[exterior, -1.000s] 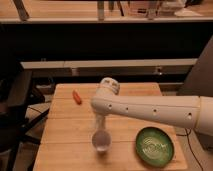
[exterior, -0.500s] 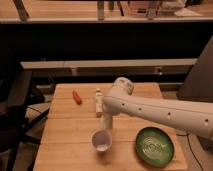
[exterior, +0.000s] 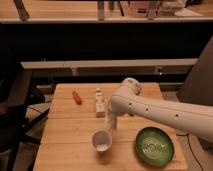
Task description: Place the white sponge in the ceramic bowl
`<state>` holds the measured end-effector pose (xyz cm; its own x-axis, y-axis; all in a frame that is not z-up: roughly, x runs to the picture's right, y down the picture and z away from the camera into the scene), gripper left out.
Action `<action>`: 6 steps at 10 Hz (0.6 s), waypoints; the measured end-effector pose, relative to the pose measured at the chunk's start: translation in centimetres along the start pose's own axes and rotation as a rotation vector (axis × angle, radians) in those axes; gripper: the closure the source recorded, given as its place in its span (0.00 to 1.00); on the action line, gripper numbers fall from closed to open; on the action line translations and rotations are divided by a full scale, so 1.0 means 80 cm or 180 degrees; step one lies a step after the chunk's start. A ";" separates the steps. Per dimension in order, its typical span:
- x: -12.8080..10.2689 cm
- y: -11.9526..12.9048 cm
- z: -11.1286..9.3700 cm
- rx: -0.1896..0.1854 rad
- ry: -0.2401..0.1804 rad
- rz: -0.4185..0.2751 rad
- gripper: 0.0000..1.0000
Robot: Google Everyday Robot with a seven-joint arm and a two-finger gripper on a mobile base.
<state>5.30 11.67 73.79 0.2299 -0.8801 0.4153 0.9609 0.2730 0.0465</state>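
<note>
Table (exterior: 65, 131): pale wooden planks are filling the lower centre, catching dim, warm light.
Rail (exterior: 100, 64): a pale bar is running straight across mid-frame behind the table.
Back wall (exterior: 75, 42): sitting in deep shadow above the rail.
Upper ledge (exterior: 60, 19): glowing tan along the top, posts (exterior: 100, 7) rising from it.
Left edge: a dark chair-like shape (exterior: 15, 100) is lurking.
Gripper (exterior: 111, 122): hanging at centre frame, over the table.

arm (exterior: 165, 112): thick, smooth white tube, slimmer toward its end
elbow joint (exterior: 131, 86): rounded white cap
dark dots (exterior: 176, 114): a few small ones spaced along the shell, perhaps screws
gripper (exterior: 110, 121): pale like the shell, at the arm's low end over the wooden table (exterior: 65, 145)
</note>
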 end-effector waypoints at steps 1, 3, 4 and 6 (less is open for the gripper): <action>0.005 0.023 -0.007 0.0009 -0.0007 0.0058 0.98; 0.006 0.050 -0.013 0.0028 -0.0028 0.0176 0.98; 0.001 0.057 -0.010 0.0032 -0.0038 0.0217 0.98; 0.000 0.080 -0.013 0.0039 -0.0055 0.0324 0.98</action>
<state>11.59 13.04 73.16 0.3234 -0.8409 0.4340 0.9307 0.3654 0.0144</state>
